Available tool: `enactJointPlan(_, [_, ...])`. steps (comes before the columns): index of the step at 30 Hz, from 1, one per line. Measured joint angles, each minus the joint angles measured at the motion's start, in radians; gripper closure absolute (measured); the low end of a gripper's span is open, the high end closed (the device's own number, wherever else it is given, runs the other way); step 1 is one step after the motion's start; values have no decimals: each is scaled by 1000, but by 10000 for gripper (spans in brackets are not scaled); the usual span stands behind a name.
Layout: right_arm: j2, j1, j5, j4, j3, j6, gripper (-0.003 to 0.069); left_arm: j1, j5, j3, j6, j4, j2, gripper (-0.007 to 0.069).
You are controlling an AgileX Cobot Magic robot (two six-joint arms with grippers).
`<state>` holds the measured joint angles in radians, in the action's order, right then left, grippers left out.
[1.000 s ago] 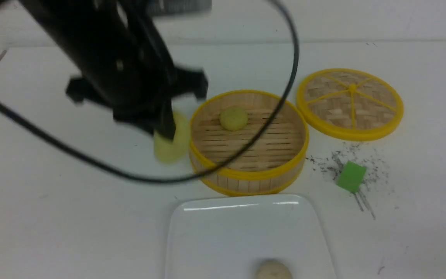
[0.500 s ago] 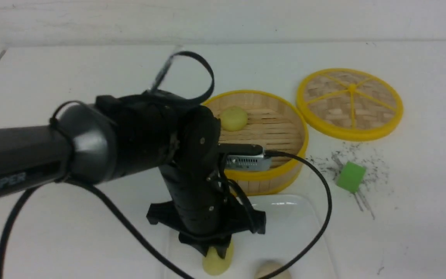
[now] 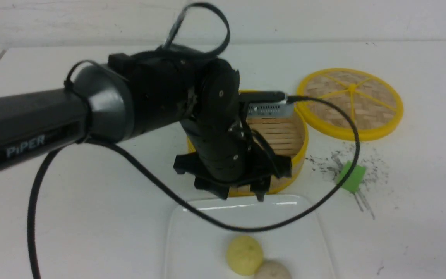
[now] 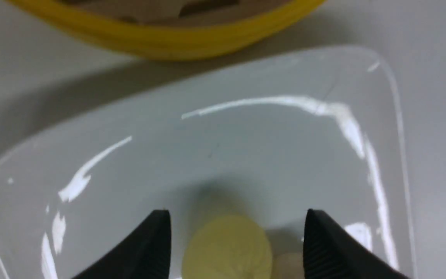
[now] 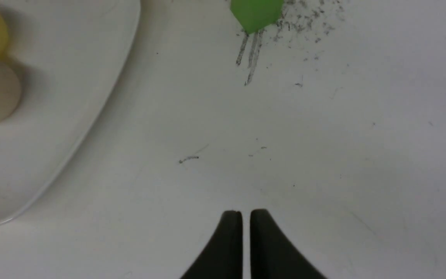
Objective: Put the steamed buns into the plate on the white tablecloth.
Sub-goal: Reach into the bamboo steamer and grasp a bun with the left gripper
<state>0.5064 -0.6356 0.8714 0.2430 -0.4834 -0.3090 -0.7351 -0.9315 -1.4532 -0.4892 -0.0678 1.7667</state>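
Observation:
The white plate (image 3: 199, 240) lies on the white tablecloth (image 3: 91, 201) at the near edge. A pale yellow bun (image 3: 244, 255) and an off-white bun (image 3: 272, 271) sit on it, touching. My left gripper (image 3: 242, 196) is open and empty, hovering above the plate's far edge. In the left wrist view the gripper (image 4: 236, 212) stands well above the yellow bun (image 4: 227, 252), with the off-white bun (image 4: 287, 265) beside it. The third bun is hidden behind my left arm. My right gripper (image 5: 246, 212) is shut and empty over bare cloth, right of the plate (image 5: 52, 128).
The bamboo steamer basket (image 3: 298, 151) stands just behind the plate, mostly covered by my left arm. Its woven lid (image 3: 350, 104) lies flat at the back right. A small green cube (image 3: 351, 177) sits among dark scuff marks right of the basket. A black cable loops over the plate.
My left gripper carried the yellow bun from beside the basket to the plate, let it go next to the off-white bun, then rose and drew back toward the basket, open.

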Motion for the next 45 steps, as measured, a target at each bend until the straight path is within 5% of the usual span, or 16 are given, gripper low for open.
enactJointPlan(10, [0,0,0,1,0,0,596,168,-4,-257,0,5,12,159])
enactJointPlan(24, [0,0,-3,1,0,0,578,222,-148,-772,11,17,459,159])
enactJointPlan(34, [0,0,-3,1,0,0,574,232,-123,-831,-3,60,612,169])
enactJointPlan(41, [0,0,-3,1,0,0,566,232,-105,-835,-69,59,657,314])
enactJointPlan(45, [0,0,-4,1,0,0,565,232,-128,-842,-52,3,656,548])
